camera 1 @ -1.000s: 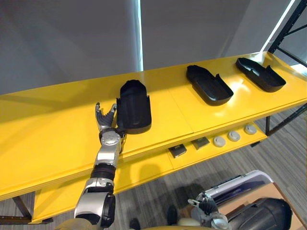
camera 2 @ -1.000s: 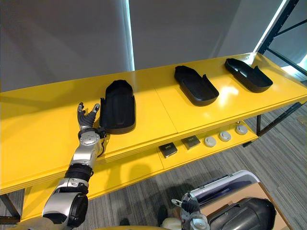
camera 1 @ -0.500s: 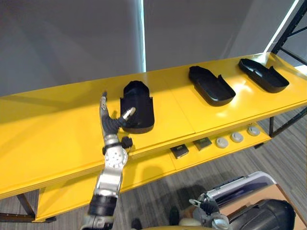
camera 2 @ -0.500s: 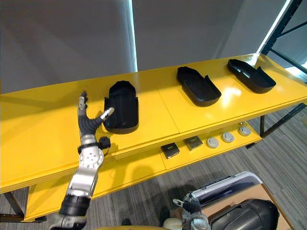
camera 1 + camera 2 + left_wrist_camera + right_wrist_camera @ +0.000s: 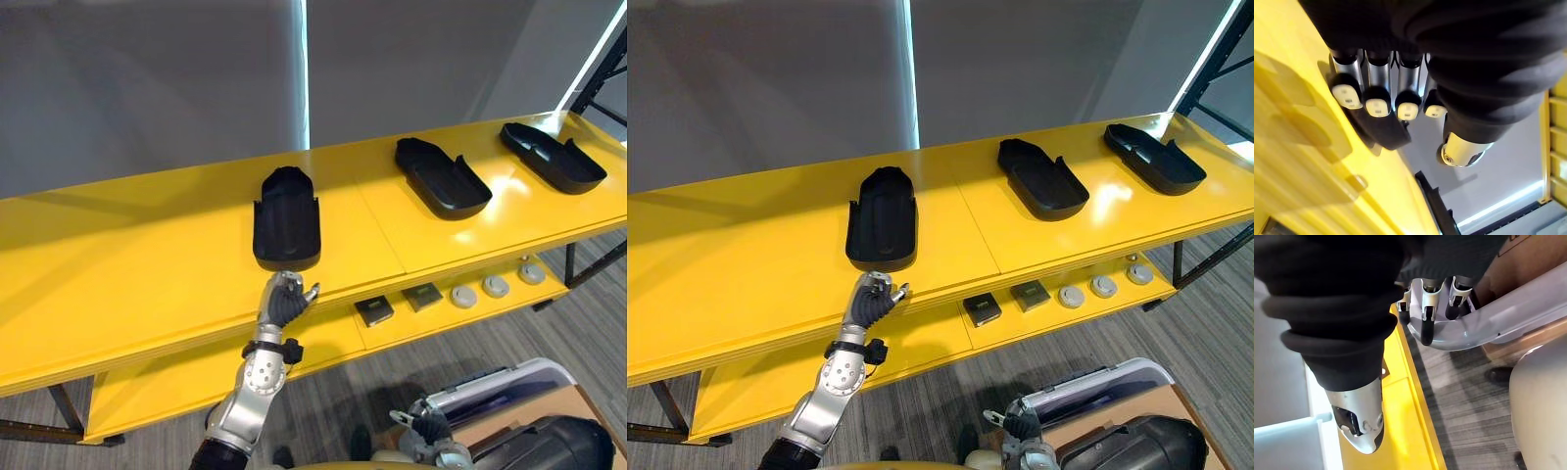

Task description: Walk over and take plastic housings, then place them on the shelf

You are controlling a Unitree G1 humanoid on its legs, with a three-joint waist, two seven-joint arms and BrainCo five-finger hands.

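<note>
Three black plastic housings lie apart along the top of the yellow shelf (image 5: pixel 147 264): a left one (image 5: pixel 286 217), a middle one (image 5: pixel 441 178) and a right one (image 5: pixel 552 157). My left hand (image 5: pixel 284 302) hovers at the shelf's front edge, just in front of the left housing's near end and not touching it. Its fingers (image 5: pixel 1376 100) are curled in on nothing, with the housing (image 5: pixel 1383 134) showing past them. My right hand (image 5: pixel 426 436) hangs low at the bottom, its fingers (image 5: pixel 1425 308) relaxed and empty beside a grey bin.
On the lower yellow shelf lie two dark square parts (image 5: pixel 373 310) and a few round grey discs (image 5: pixel 495 286). A grey bin (image 5: pixel 500 382) and a cardboard box holding a black rounded shape (image 5: pixel 549 446) stand on the carpet at the lower right.
My left hand has come off the left housing's near corner, drawn back to the shelf's front edge and curled shut. The housing stays on the shelf. The camera has shifted slightly.
</note>
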